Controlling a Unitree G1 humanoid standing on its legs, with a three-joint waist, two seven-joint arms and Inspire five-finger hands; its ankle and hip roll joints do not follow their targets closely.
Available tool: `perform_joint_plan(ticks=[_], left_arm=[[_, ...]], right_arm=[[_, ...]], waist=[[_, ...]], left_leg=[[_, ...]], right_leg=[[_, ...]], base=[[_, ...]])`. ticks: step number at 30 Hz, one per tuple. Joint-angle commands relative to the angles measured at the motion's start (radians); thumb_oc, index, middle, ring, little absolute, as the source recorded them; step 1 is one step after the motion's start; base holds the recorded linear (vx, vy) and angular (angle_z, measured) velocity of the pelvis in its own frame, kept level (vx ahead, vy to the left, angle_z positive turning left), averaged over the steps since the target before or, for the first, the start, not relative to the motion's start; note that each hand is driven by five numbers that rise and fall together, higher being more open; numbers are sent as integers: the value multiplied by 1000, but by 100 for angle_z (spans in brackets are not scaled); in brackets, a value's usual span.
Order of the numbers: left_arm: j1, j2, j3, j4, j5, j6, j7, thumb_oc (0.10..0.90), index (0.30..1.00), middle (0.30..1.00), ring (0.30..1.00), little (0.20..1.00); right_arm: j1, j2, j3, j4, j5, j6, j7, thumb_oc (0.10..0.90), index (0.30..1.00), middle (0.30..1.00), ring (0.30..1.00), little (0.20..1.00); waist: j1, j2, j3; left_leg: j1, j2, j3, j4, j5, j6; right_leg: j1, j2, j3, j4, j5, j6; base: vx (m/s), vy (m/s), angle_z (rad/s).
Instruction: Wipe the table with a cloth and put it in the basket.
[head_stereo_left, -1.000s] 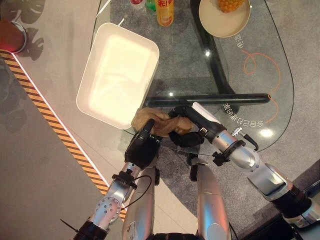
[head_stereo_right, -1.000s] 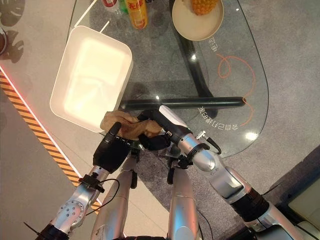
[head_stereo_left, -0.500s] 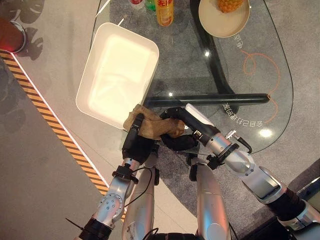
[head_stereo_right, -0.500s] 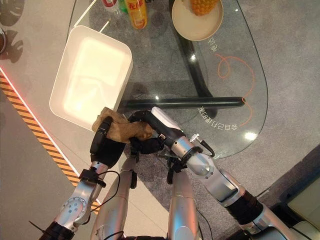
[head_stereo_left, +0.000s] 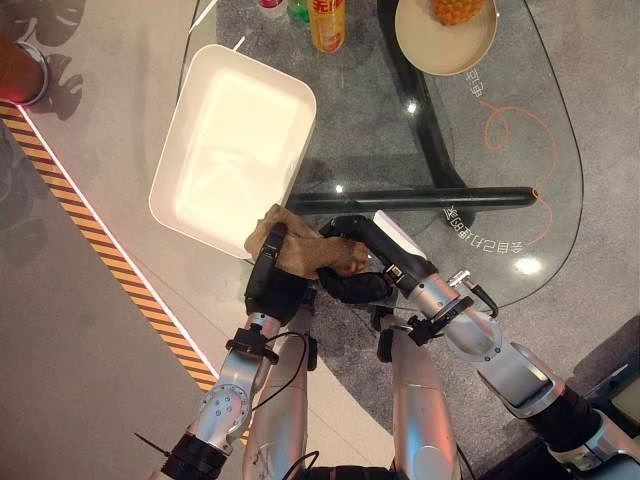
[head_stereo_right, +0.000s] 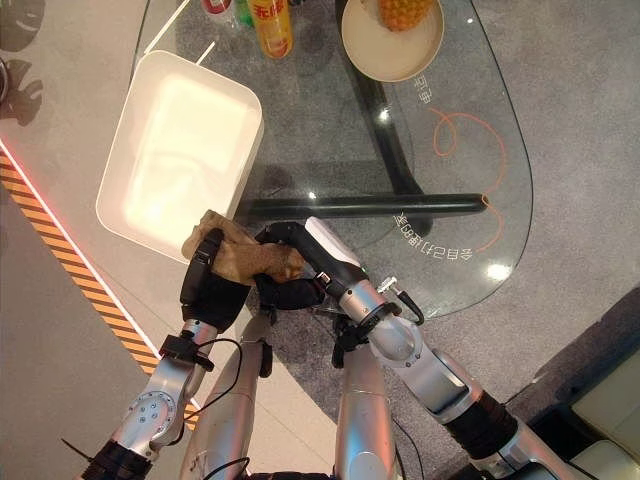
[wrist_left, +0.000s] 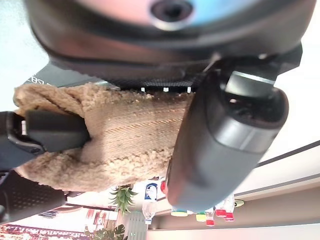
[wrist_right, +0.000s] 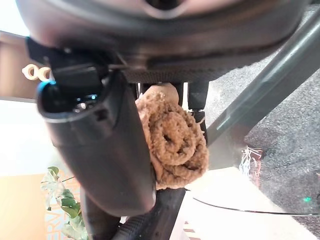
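A tan, fleecy cloth (head_stereo_left: 303, 248) is being held bunched between the two hands at the near edge of the glass table (head_stereo_left: 545, 120), just beside the near corner of the white basket (head_stereo_left: 232, 145); the left hand (head_stereo_left: 272, 286) is reaching up from below with its fingers curling over the cloth's left end, and its own wrist view is showing one of its fingers and the right hand's fingers closing on the fabric from opposite sides; the right hand (head_stereo_left: 362, 262) is coming in from the right with its fingers wrapping round the cloth's other end, and its wrist view is showing the cloth rolled up tight against the thumb (wrist_right: 97, 145); so both hands are gripping the cloth, neither one lying slack. The white basket is sitting on the left part of the table with nothing inside it; the cloth is lying outside it, overlapping its near rim as seen from above; at the far edge a bottle with an orange label (head_stereo_left: 328, 22) is standing beside a pale plate (head_stereo_left: 420, 45) that is carrying a pineapple (head_stereo_left: 457, 9); a dark bar (head_stereo_left: 420, 199) is running crosswise under the glass, just beyond the hands.
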Motion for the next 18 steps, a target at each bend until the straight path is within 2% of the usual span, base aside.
perform_joint_plan(ticks=[1,12,18], left_arm=[[-6,-9,93,-213,13,-2,-115,100,300,300,300,200],[-6,-11,96,-210,39,-7,-101,100,300,300,300,200],[8,-7,123,-209,54,-19,-95,100,300,300,300,200]], right_arm=[[17,-13,-44,-74,-26,-25,-65,800,900,900,900,900],[21,-5,-87,-85,-25,-41,-159,800,900,900,900,900],[63,-17,-160,-108,-21,-64,-217,800,900,900,900,900]], waist=[[9,-31,-28],[5,-35,-28],[-3,-41,-28]], left_leg=[[7,-58,110,103,-133,40],[2,-54,114,111,-140,42],[4,-49,121,113,-146,43]], right_leg=[[58,62,-32,-192,122,24],[47,63,-29,-183,122,26],[44,68,-23,-176,120,29]], base=[[0,0,0],[0,0,0],[0,0,0]])
